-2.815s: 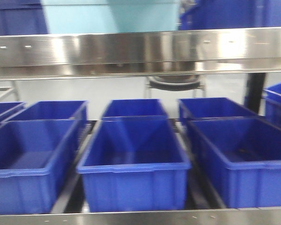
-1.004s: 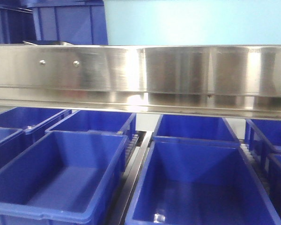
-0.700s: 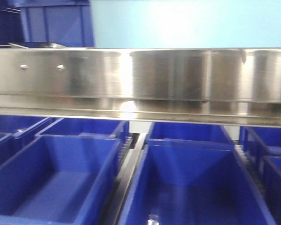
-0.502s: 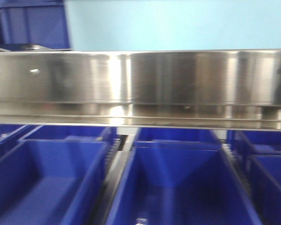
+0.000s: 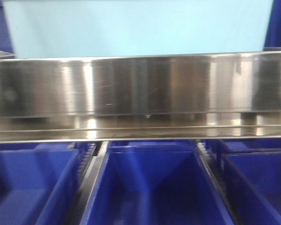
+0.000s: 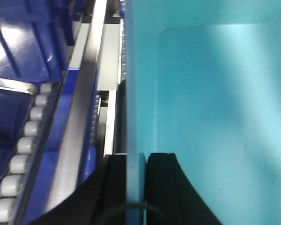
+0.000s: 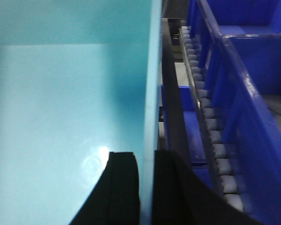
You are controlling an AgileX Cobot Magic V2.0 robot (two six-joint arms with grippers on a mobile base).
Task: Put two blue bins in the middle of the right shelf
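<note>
Bin (image 5: 131, 28), pale turquoise, smooth, apparently glossy

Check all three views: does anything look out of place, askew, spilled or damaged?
One thing stands out: the pale turquoise bin, clamped by its walls in the left gripper and right gripper, differs in colour from the dark blue bins on the roller shelf. Nothing looks spilled or damaged, though the front view is blurred.

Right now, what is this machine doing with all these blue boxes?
The robot is holding a light blue bin with both arms. The left gripper is clamped on one side wall and the right gripper on the other. From the front, the bin shows above the steel shelf rail, with dark blue bins on the level below.
</note>
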